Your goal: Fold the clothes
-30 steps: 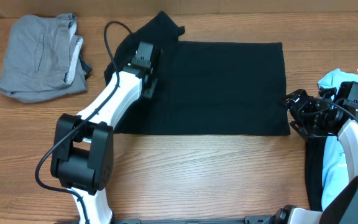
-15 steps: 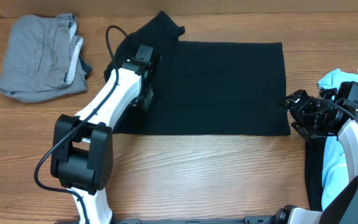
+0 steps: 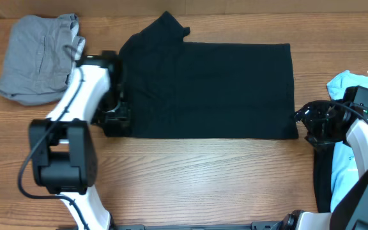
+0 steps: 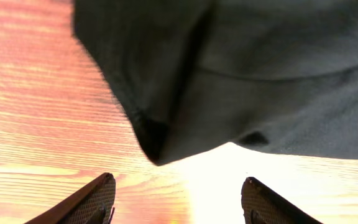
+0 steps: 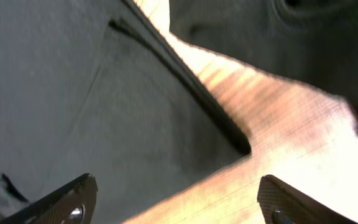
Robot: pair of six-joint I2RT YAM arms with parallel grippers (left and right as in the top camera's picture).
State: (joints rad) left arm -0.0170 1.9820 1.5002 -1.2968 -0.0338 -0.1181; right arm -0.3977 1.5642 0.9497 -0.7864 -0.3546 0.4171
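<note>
Plain black short-sleeved fabric T-shirt point(image 3: 216, 89) lies flat mid-table on the wooden tabletop point(image 3: 203, 179), squared to a rectangle with one sleeve poking out at its far-left end. Left gripper point(image 4: 178, 186) is parted and empty, just short of the near-left corner. Right gripper point(image 5: 178, 186) is spread wide and empty at the near-right corner. Fabric looks light, limp and likely to bunch. Pinch those two hem corners, scooping low against the wood.

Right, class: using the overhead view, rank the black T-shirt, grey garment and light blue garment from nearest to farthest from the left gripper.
1. Black T-shirt: its lower-left corner is right beside the left gripper.
2. Grey garment: up at the far left.
3. Light blue garment: far right edge.
</note>
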